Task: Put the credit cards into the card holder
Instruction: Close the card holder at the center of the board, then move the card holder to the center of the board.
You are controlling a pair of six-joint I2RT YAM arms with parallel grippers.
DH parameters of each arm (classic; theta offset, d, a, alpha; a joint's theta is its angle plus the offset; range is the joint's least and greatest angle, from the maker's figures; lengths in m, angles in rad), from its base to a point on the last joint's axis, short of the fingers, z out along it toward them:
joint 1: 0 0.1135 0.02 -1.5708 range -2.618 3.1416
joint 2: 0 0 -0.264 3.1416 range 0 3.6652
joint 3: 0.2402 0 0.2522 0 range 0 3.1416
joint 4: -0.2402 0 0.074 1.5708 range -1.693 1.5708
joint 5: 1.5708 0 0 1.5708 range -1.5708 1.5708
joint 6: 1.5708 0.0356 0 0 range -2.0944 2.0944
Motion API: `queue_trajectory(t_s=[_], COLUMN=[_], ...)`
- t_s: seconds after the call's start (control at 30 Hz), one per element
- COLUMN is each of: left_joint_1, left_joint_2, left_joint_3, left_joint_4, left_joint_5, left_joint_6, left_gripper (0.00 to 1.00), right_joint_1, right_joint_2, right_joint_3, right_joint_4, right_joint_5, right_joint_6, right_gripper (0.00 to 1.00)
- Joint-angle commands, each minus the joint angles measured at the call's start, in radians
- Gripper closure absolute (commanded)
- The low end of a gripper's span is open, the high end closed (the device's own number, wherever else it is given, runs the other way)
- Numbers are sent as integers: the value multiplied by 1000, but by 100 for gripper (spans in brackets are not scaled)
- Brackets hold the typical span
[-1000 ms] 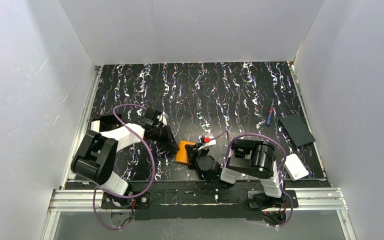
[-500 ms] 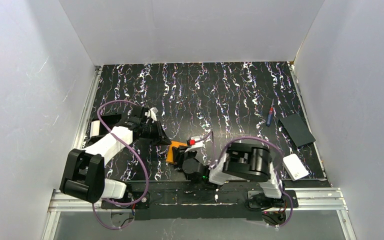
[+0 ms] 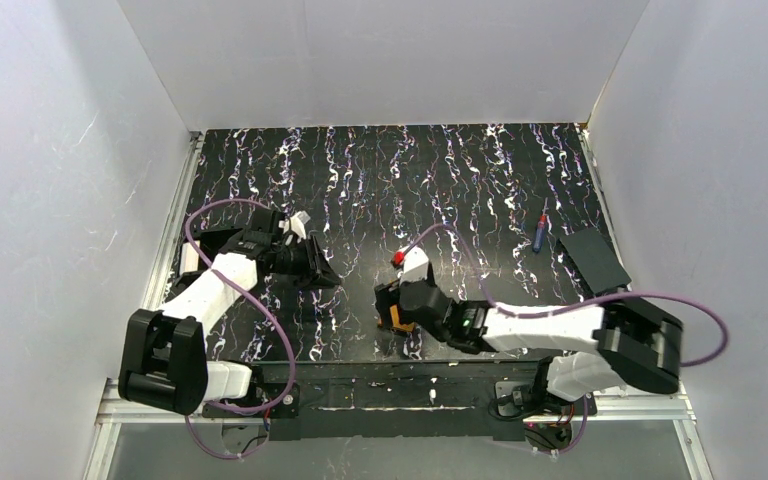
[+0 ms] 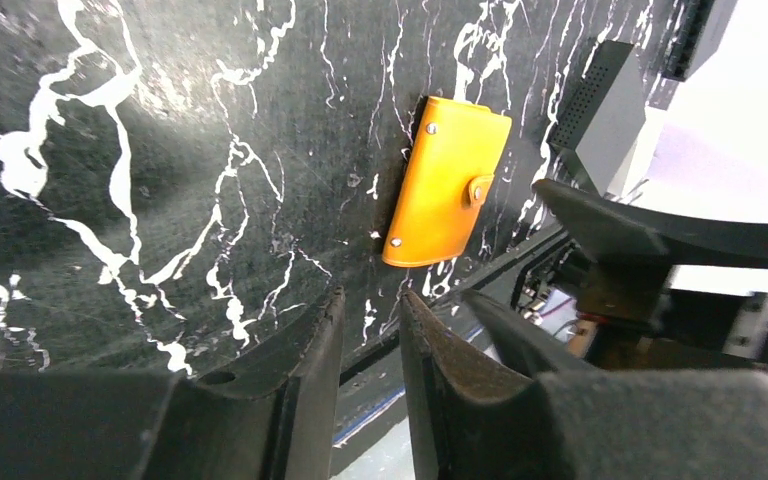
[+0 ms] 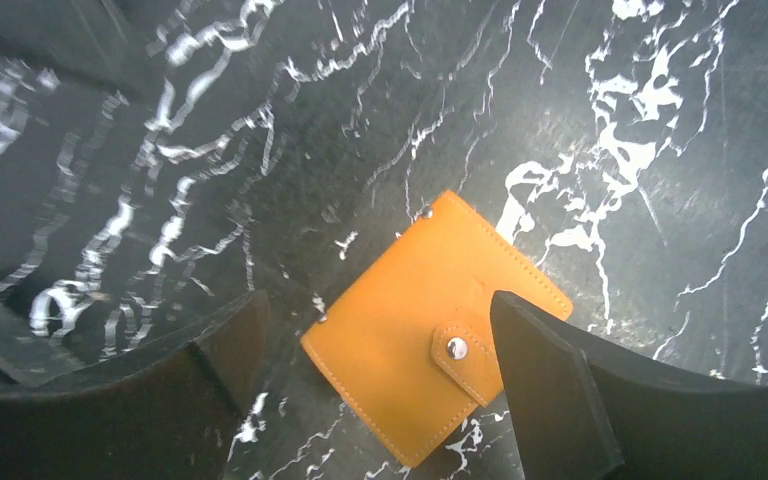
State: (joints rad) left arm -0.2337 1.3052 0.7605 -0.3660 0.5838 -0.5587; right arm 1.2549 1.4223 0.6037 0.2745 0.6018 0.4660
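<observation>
The orange card holder lies folded on the black marbled table, its snap tab fastened. In the top view only a sliver of the card holder shows under my right gripper. That right gripper hovers just above it, open wide, one finger on each side and neither touching it. My left gripper is off to the left of the card holder, its fingers a narrow gap apart with nothing between them. In the top view the left gripper points toward the holder. The credit cards are out of view.
A flat black rectangle lies by the right wall, with a red-and-blue screwdriver just left of it. The right arm stretches low across the near right of the table. The metal rail runs along the near edge.
My right gripper has opened wide and let go of the card holder, its arm now stretched out with the elbow swung right. My left gripper drew back to the left and parted slightly.
</observation>
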Motion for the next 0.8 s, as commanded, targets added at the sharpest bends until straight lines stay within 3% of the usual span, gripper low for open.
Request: queue_trajectory(t_s=[0.0, 0.17, 0.27, 0.33, 0.43, 0.63, 0.77], left_joint_1=[1, -45, -98, -136, -199, -251, -251], left_joint_2=[-42, -91, -112, -123, -127, -167, -208], left_joint_3=[-59, -98, -118, -131, -153, -165, -125], left_joint_4=[29, 59, 88, 109, 144, 159, 72], left_joint_5=[113, 136, 125, 111, 81, 62, 42], left_joint_6=[-26, -78, -115, -141, -187, -230, -194], left_gripper=[69, 57, 49, 46, 45, 45, 45], right_joint_1=[-87, -183, -255, -280, -314, -365, -366], right_joint_2=[-168, -189, -185, -208, -223, -150, -118], right_joint_3=[71, 137, 128, 102, 59, -6, -3], right_joint_4=[-253, -498, -567, -564, -550, -383, -327], right_joint_5=[-210, -356, -458, -491, -487, -562, -549], right_joint_6=[32, 125, 251, 308, 357, 384, 386], right_gripper=[9, 7, 13, 19, 20, 37, 36])
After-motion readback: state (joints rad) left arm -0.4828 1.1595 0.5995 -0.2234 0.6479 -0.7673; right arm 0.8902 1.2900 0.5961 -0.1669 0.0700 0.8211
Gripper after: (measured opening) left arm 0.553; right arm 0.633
